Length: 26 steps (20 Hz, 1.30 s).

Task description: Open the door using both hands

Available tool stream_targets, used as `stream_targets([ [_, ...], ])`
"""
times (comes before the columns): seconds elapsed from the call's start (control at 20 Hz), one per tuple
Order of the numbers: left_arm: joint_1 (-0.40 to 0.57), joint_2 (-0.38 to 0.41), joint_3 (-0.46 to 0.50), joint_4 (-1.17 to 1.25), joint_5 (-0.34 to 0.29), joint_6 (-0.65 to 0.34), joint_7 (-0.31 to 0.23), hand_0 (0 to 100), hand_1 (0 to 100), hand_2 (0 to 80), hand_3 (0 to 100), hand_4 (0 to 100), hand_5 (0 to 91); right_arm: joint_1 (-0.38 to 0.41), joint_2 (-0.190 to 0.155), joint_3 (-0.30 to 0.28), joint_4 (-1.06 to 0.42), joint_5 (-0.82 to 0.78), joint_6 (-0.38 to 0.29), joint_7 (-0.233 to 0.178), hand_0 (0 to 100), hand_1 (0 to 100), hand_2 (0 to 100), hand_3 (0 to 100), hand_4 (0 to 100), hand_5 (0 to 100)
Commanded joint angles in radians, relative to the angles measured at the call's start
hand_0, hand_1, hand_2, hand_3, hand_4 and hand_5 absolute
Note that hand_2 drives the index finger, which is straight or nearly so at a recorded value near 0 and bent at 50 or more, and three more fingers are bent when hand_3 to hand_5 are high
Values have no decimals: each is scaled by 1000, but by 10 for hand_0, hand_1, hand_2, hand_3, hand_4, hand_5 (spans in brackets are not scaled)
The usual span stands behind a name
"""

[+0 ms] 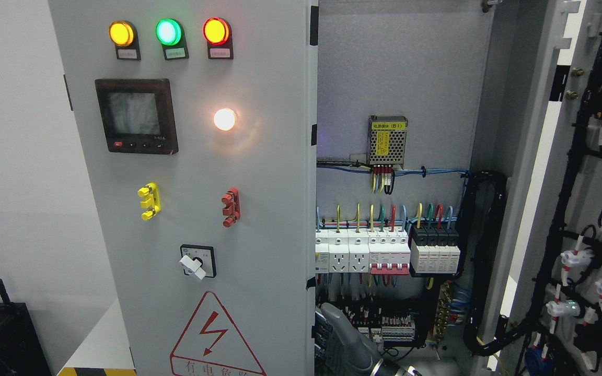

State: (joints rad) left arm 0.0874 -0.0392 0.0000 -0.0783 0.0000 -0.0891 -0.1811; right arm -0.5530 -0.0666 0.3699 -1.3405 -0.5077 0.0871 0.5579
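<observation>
The cabinet's left door (259,172) is a grey panel with yellow, green and red lamps, a meter and a rotary switch; its free edge runs down the middle of the picture. The right door (546,172) stands swung wide open at the right, its wired inner face showing. My right hand (344,337) rises from the bottom edge just right of the middle, a grey shape right beside the left door's free edge, low in the open compartment. Whether it touches that edge is unclear. The left arm is out of view.
Inside the open compartment are a row of breakers (384,250), a small power supply (387,140) and black cable bundles (481,261). A white wall is at the left, with a dark box (3,334) at the lower left.
</observation>
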Motion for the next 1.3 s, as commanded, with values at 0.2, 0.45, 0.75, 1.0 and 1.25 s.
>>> stream_targets([
  [0.2,0,-1,-25,0,-6,0,0,0,0,0,0,27,0,10,-2,12,-25,-45,-1,20,223,0,0,0,0,0],
  [0.45,0,-1,-25,0,-6,0,0,0,0,0,0,26,0,22,-2,26,-39,-61,0,22,223,0,0,0,0,0],
  [0.75,0,-1,-25,0,-6,0,0,0,0,0,0,26,0,30,-4,27,-49,-61,2,22,223,0,0,0,0,0],
  [1.0,0,1,-25,0,-6,0,0,0,0,0,0,26,0,38,-4,47,-62,-61,2,49,223,0,0,0,0,0],
  [1.25,0,-1,-25,0,-6,0,0,0,0,0,0,27,0,50,-4,49,-78,-61,2,59,223,0,0,0,0,0],
])
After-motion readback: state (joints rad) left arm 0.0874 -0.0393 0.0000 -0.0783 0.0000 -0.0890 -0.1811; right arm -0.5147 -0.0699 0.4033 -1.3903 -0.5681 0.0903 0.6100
